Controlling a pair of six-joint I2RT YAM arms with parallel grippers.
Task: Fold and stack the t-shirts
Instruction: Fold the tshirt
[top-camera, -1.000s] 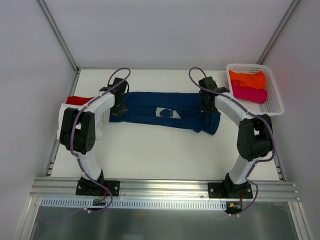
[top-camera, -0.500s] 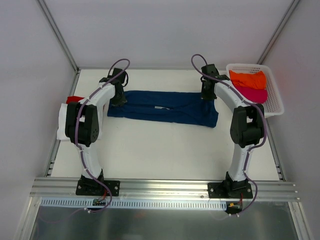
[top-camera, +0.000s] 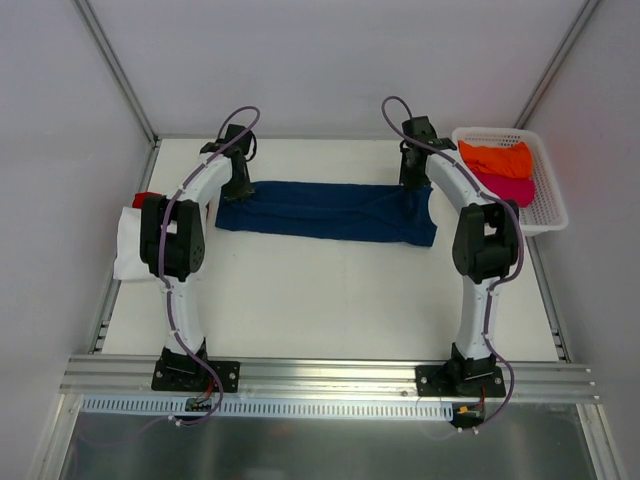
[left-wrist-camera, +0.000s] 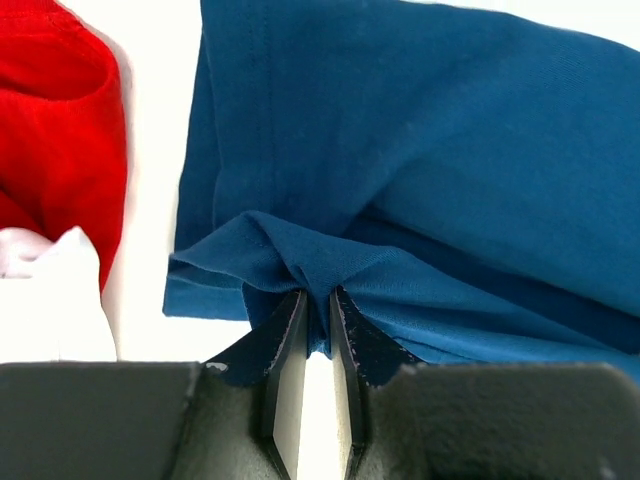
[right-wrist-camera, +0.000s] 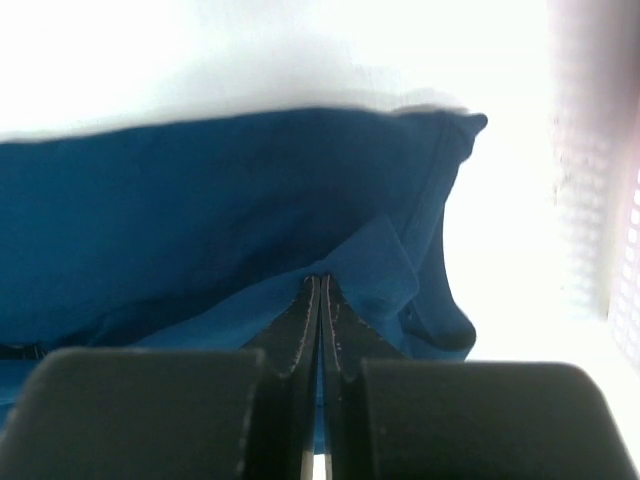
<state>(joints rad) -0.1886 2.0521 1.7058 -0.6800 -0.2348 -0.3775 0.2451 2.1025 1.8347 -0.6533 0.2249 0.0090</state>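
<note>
Fold under way: navy t-shirt (top-camera: 325, 210) lies as a long band near the far edge of the surface (top-camera: 330, 300). Left fingers (left-wrist-camera: 286, 340) and right fingers (right-wrist-camera: 342, 332) each pinch bunched cloth at its ends. Recommend lowering both ends level and letting go together, so the fold stays straight.

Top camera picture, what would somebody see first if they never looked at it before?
Probably the navy blue t-shirt, a long dark strip stretched across the far half of the white table, with the left gripper pinching its left end and the right gripper pinching its right end. Next, the bright orange t-shirt and magenta t-shirt in the white basket at the far right corner.
</note>
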